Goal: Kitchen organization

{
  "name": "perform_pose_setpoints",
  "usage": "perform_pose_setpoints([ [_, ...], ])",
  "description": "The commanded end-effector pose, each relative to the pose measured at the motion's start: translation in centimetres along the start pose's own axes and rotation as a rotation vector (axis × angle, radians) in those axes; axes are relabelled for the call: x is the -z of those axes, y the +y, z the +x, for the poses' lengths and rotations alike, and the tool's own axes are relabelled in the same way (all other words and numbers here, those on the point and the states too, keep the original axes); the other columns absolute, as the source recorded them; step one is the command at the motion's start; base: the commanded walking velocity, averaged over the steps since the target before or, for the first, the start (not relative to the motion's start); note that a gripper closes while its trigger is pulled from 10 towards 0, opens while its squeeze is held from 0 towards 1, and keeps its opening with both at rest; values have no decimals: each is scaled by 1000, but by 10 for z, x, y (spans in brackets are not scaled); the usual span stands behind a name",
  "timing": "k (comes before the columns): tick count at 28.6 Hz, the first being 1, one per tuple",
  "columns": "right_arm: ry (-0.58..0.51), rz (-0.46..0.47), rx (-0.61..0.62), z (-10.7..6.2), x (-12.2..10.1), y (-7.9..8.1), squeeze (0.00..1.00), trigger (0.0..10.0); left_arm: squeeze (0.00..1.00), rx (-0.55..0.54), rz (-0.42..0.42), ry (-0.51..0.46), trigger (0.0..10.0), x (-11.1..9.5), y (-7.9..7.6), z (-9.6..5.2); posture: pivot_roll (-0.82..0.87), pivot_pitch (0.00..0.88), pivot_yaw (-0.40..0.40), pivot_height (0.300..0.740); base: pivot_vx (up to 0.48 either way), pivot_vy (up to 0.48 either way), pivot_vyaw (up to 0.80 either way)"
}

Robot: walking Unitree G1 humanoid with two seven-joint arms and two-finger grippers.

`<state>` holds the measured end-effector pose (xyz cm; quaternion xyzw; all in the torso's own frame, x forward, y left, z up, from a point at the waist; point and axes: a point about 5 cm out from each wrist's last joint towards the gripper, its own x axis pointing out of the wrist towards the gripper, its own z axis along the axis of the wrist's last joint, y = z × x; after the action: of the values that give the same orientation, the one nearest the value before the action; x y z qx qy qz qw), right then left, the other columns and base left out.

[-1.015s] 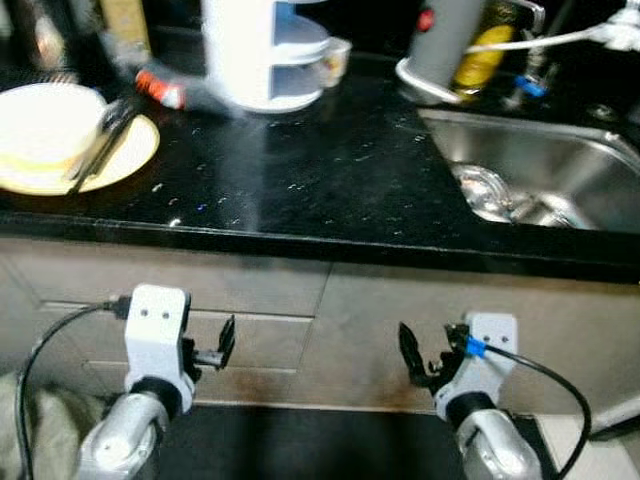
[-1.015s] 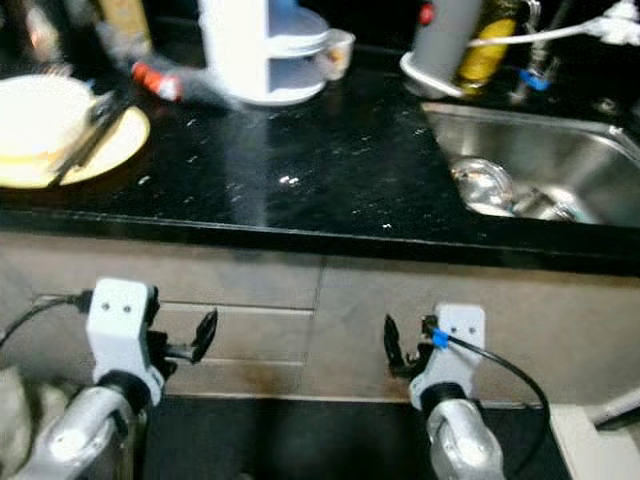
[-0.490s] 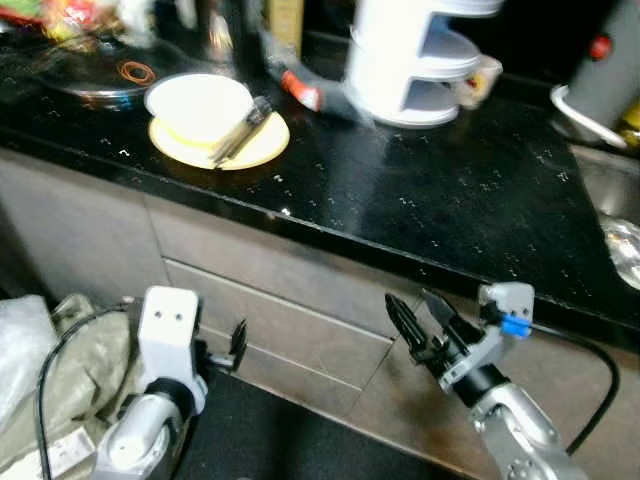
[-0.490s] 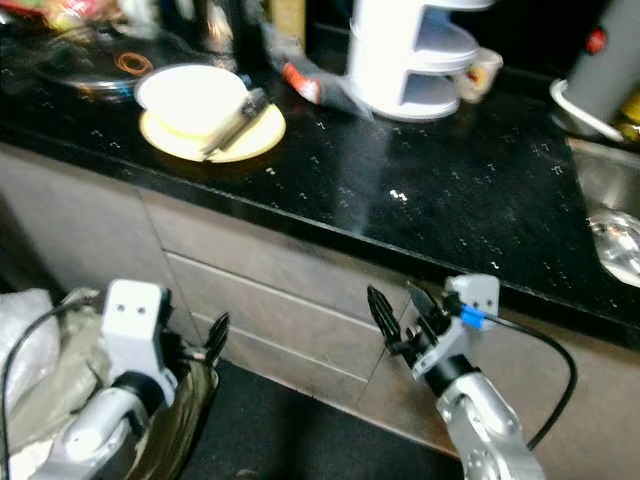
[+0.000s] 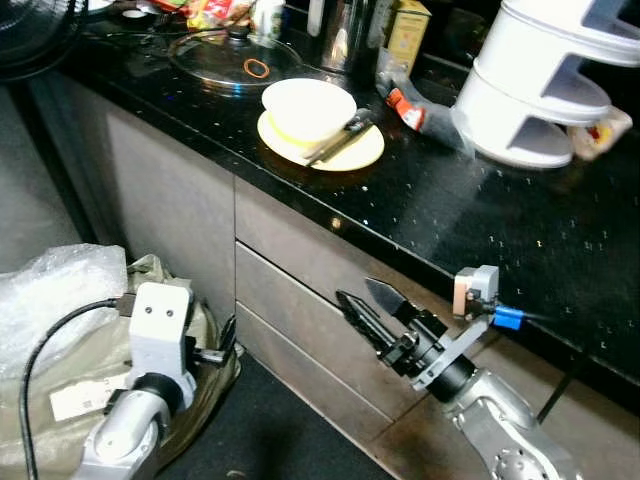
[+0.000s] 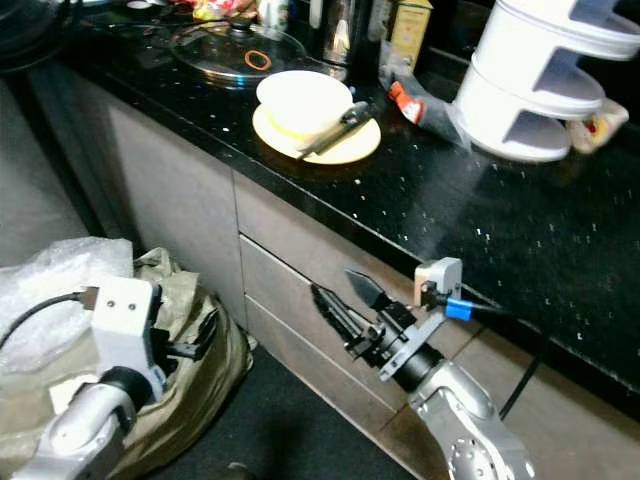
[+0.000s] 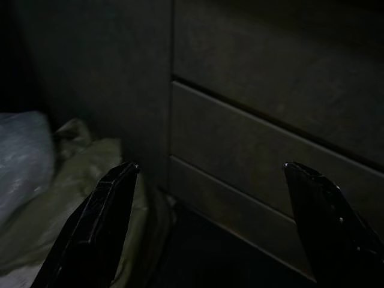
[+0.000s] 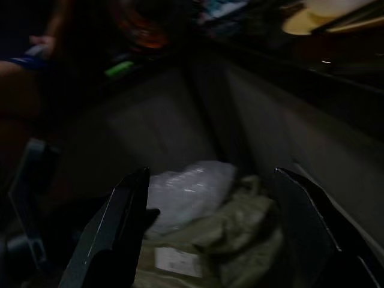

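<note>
My right gripper (image 5: 366, 302) is open and empty, held out in front of the grey drawer fronts (image 5: 285, 290) below the black counter (image 5: 480, 225). Its wrist view looks along the cabinets toward the bags on the floor, with its fingers (image 8: 117, 222) spread wide. My left gripper (image 6: 205, 335) hangs low by the floor bags, open, facing the drawers (image 7: 252, 156). On the counter a white bowl (image 5: 308, 103) sits on a yellow plate (image 5: 368, 155) with a dark utensil (image 5: 340, 135) leaning across it.
A glass lid (image 5: 230, 65), a clear plastic packet with a red label (image 5: 405, 103) and a white tiered rack (image 5: 540, 90) stand on the counter. A clear plastic bag (image 5: 60, 295) and an olive bag (image 6: 185, 295) lie on the floor by the cabinet (image 5: 170, 200).
The camera has swung left, from the sink end toward the plate and cabinet end. My right gripper has risen and now points left along the drawers.
</note>
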<state>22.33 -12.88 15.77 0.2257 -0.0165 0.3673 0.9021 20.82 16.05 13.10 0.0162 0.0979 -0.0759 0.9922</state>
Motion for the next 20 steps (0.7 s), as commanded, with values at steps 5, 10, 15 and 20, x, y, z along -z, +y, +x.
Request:
perform_pose_setpoints([
  [5, -4, 28, -46, 2, -5, 5, 0, 10000, 0, 22, 11, -14, 10000, -1, -4, 2, 129, 48, -151, 740, 0, 0, 794],
  [10, -12, 58, -51, 6, -8, 5, 0, 10000, 0, 19, 18, -35, 10000, -2, -3, 4, 133, 46, -157, 740, 0, 0, 313],
  [15, -40, 89, -80, 11, -15, 7, 0, 10000, 0, 19, 13, -51, 10000, -4, -3, 4, 140, 45, -163, 740, 0, 0, 0],
  [20, -48, 106, -109, 14, -18, 11, 0, 10000, 0, 31, 20, -61, 10000, -5, -4, 5, 141, 45, -161, 740, 0, 0, 0],
])
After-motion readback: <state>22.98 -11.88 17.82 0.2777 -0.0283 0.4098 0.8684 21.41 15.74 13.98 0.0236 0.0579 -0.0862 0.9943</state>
